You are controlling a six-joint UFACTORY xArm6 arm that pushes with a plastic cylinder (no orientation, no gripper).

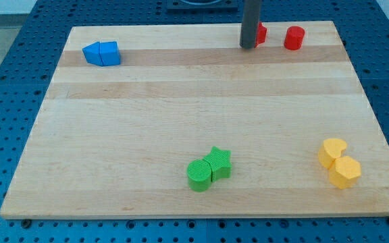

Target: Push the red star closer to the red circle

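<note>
Tip [248,46]: bare rod end, no jaws to open or close; touching the red star's left side.
Red star [261,32]: top edge, right of centre, half hidden.
Red circle [294,38]: just right of star.
Heading: rightward.

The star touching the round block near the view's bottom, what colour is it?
Green: the green star touches the green round block, seen best in the camera view, the only one.
</note>
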